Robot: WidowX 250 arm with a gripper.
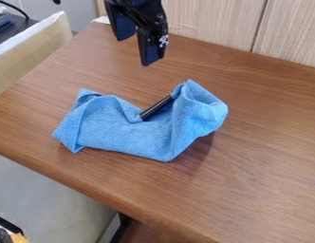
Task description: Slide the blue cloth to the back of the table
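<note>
At the top of the camera view my black gripper (135, 50) hangs above the back part of the table, its two fingers spread apart with nothing between them. Below it, a crumpled blue cloth (119, 130) lies on the wooden table (268, 156), its right end bunched up into a raised fold. A dark, thin stick-like object (156, 107) lies slanted on the cloth, its upper end tucked against that fold. What the cloth covers of it is hidden. The gripper touches neither of them.
A pale wood-grain panel (210, 21) stands along the table's back edge. At the upper left, beyond the table's edge, are a beige board-like surface (33, 54) and a dark item with a cable. The table's front edge runs down toward the lower right.
</note>
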